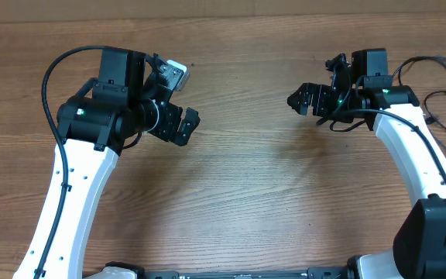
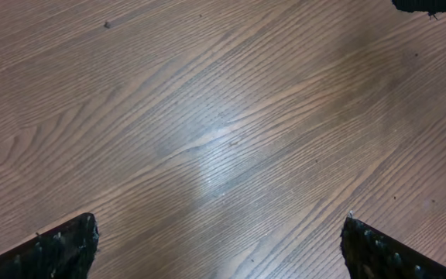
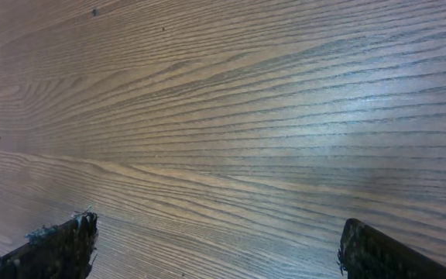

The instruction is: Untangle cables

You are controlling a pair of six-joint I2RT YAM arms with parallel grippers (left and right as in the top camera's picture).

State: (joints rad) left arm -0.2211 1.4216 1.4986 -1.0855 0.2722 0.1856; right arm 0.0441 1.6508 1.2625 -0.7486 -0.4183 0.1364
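Observation:
Thin black cable strands (image 1: 444,94) lie loose at the table's far right edge, behind my right arm; I cannot make out a knot or plug ends. No cable shows in either wrist view. My left gripper (image 1: 180,99) is open and empty over bare wood at the left, its jaws wide apart in the left wrist view (image 2: 219,229). My right gripper (image 1: 317,82) is open and empty at the right, pointing left, away from the strands; the right wrist view (image 3: 215,225) shows only wood between its fingertips.
The wooden table (image 1: 246,178) fills all views. A thick black cable (image 1: 49,85) loops off my left arm. A dark piece of the right gripper (image 2: 432,5) shows at the top right of the left wrist view.

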